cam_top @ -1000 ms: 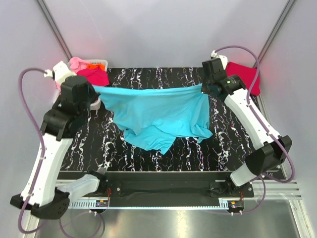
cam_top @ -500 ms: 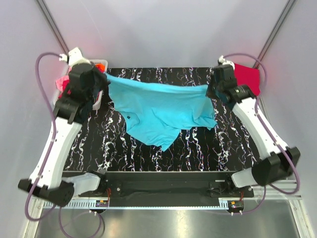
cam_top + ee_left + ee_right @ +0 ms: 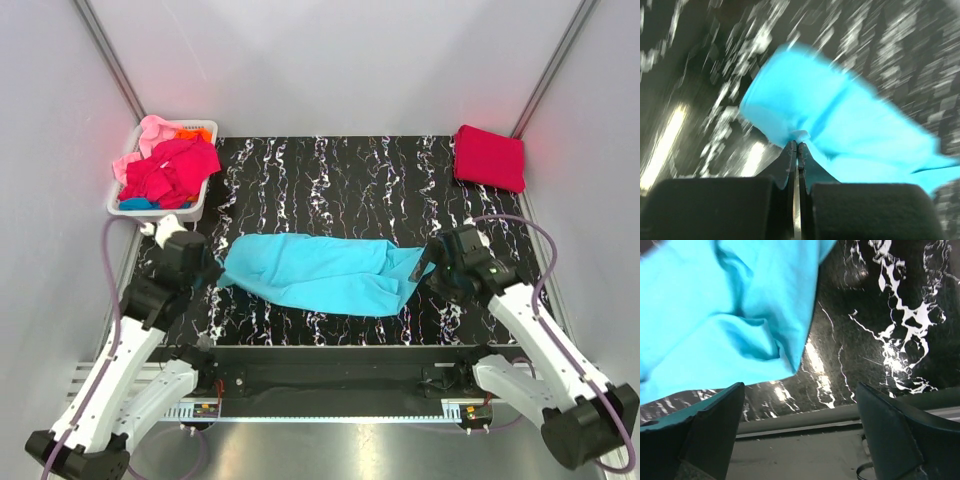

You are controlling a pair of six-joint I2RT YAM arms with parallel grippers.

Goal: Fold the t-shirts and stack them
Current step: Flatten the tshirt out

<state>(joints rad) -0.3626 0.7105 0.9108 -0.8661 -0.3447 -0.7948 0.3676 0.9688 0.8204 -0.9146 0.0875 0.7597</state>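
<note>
A turquoise t-shirt (image 3: pixel 320 275) lies in a long rumpled band across the near half of the black marbled table (image 3: pixel 330 180). My left gripper (image 3: pixel 212 274) is shut on its left end, and the left wrist view shows a small bunch of turquoise t-shirt (image 3: pixel 850 125) pinched at the tips of the left gripper (image 3: pixel 797 145). My right gripper (image 3: pixel 430 268) stands open at the shirt's right end with nothing between its fingers. In the right wrist view the turquoise t-shirt (image 3: pixel 715 315) lies just beyond the right gripper (image 3: pixel 799 390). A folded crimson t-shirt (image 3: pixel 490 157) lies at the back right corner.
A white slotted basket (image 3: pixel 122 207) at the back left holds crumpled pink (image 3: pixel 150 135), magenta-red (image 3: pixel 175 168), orange and blue shirts. The table's near edge and its metal rail (image 3: pixel 805 415) run close under the right gripper.
Both arms have come down and toward the near edge, laying the stretched turquoise shirt on the table. The right gripper has opened and let go of its end. The left still holds.
</note>
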